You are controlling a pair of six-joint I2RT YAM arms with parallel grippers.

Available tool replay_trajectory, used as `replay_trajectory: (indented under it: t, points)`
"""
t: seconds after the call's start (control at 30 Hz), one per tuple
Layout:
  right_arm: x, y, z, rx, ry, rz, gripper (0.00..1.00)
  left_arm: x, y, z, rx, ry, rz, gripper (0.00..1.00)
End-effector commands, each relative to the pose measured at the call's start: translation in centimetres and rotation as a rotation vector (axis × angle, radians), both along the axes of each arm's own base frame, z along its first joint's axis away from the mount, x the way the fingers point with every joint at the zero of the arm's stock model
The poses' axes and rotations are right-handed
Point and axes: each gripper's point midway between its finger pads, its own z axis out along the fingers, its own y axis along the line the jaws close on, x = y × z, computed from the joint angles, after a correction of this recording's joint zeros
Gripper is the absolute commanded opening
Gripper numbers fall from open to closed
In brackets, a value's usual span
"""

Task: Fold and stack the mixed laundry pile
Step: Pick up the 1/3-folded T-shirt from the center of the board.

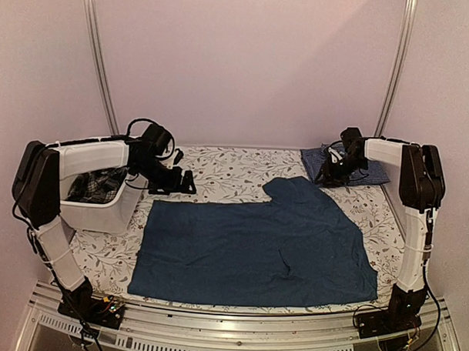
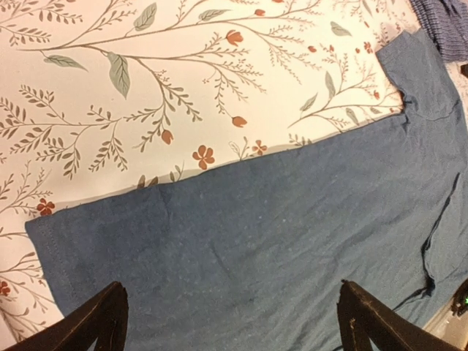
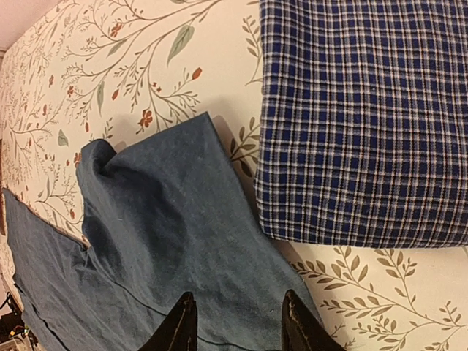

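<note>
The plain dark blue cloth T-shirt (image 1: 255, 249) lies spread flat on the floral-covered bench (image 1: 219, 163). Its far hem corner is under the left claw (image 2: 230, 311), and one sleeve reaches beneath the right claw (image 3: 238, 318). Its long axis runs from one claw to the other, hem toward the left claw and sleeve end toward the right. Both claws hover spread and hold nothing. The cloth looks light, limp and likely to wrinkle, so it is probably best pinched at the stitched hem corners. The folded blue-and-white small-check shirt (image 3: 365, 117) lies just beyond the right claw.
</note>
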Motion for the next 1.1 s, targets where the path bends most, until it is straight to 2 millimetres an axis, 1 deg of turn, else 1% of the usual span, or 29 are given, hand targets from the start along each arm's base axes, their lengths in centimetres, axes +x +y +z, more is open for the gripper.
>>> replay_trajectory:
  t: [0.0,0.17,0.3,0.33,0.47,0.53,0.67,0.73,0.9,0.97,1.07]
  points:
    - [0.4,-0.1,-1.8,-0.049,0.024,0.006,0.37,1.2,0.9,0.1,0.017,-0.010,0.014,1.00]
    - [0.5,0.3,-3.7,-0.065,0.054,0.022,0.35,1.7,1.1,-0.2,0.019,-0.004,0.022,1.00]
    - [0.8,0.4,-4.5,-0.085,0.056,0.024,0.35,1.9,1.3,-0.4,0.019,0.001,0.026,1.00]
    - [0.8,0.4,-4.9,-0.086,0.064,0.026,0.36,1.9,1.4,-0.5,0.021,0.002,0.027,1.00]
    - [1.1,0.9,-5.5,-0.091,0.067,0.038,0.41,2.1,1.6,-0.7,0.023,0.007,0.033,1.00]
    - [1.5,0.8,-5.5,-0.114,0.061,0.033,0.48,2.1,1.7,-0.7,0.023,0.007,0.036,1.00]
    - [1.9,1.0,-5.5,-0.114,0.050,0.042,0.49,2.3,2.0,-0.8,0.023,0.006,0.041,1.00]
    - [1.9,1.7,-5.6,-0.087,0.051,0.058,0.46,2.4,2.1,-1.0,0.024,0.009,0.044,1.00]
    - [1.5,4.3,-5.4,0.000,0.055,0.125,0.38,2.7,2.5,-1.4,0.019,0.016,0.050,1.00]
    - [1.4,4.6,-5.4,0.020,0.060,0.133,0.34,2.9,2.8,-1.5,0.013,0.022,0.064,1.00]
    - [1.5,4.7,-4.9,0.019,0.050,0.135,0.26,3.2,3.6,-1.7,0.009,0.026,0.088,1.00]
